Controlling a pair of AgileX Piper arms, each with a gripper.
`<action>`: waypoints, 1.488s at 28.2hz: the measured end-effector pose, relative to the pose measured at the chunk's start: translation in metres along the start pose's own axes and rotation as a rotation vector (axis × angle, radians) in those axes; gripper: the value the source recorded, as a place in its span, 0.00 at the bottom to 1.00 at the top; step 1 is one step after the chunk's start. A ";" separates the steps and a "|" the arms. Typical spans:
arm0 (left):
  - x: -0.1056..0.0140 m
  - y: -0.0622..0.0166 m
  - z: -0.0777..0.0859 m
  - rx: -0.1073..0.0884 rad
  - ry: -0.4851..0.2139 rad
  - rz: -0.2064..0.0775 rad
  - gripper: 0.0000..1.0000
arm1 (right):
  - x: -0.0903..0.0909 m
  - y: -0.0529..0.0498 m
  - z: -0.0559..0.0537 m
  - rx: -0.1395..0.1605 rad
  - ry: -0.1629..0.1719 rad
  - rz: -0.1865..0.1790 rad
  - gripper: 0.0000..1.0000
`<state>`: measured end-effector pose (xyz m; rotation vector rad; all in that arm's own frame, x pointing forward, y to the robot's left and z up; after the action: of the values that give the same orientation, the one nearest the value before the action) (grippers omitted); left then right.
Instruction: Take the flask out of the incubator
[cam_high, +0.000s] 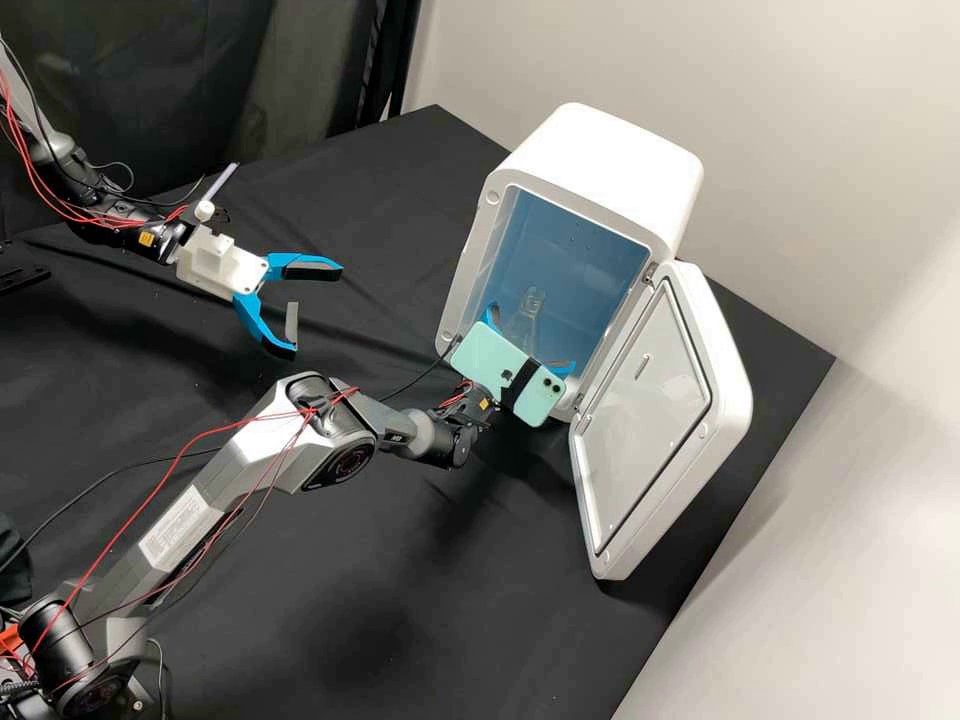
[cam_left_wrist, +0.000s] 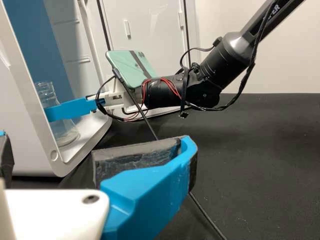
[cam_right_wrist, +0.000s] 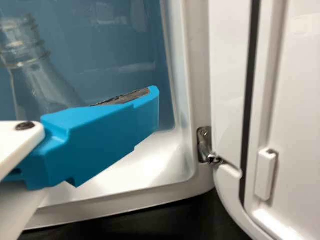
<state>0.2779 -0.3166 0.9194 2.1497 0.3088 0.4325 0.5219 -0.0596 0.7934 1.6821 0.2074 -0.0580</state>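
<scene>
A clear glass flask (cam_high: 531, 308) stands upright on the floor of the white incubator (cam_high: 600, 165), whose door (cam_high: 660, 420) hangs open to the right. My right gripper (cam_high: 527, 341) is inside the opening, open, with the flask (cam_right_wrist: 35, 75) beside one blue finger (cam_right_wrist: 100, 130) and a gap between them. A mint green phone (cam_high: 505, 372) is strapped on that wrist. My left gripper (cam_high: 312, 308) hovers open and holds nothing, well left of the incubator; from it I see the flask (cam_left_wrist: 50, 115) and the right arm's finger (cam_left_wrist: 70, 109) reaching in.
The black bench (cam_high: 420, 580) stretches in front of the incubator, crossed by the right arm (cam_high: 300, 450) and its red cables. The open door's hinge (cam_right_wrist: 207, 150) sits close to the right finger. The bench edge runs just right of the door.
</scene>
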 end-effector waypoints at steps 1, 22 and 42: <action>0.000 0.0000 0.000 0.000 0.000 0.000 1.00 | 0.001 0.001 -0.001 -0.002 0.005 0.004 1.00; 0.000 0.0001 -0.001 -0.008 0.010 0.001 1.00 | 0.013 -0.003 0.000 -0.032 -0.015 -0.020 1.00; 0.000 0.0001 -0.001 -0.007 0.011 0.001 1.00 | 0.018 -0.001 0.003 -0.040 -0.014 -0.012 1.00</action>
<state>0.2775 -0.3159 0.9201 2.1414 0.3118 0.4457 0.5402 -0.0602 0.7896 1.6397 0.2068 -0.0746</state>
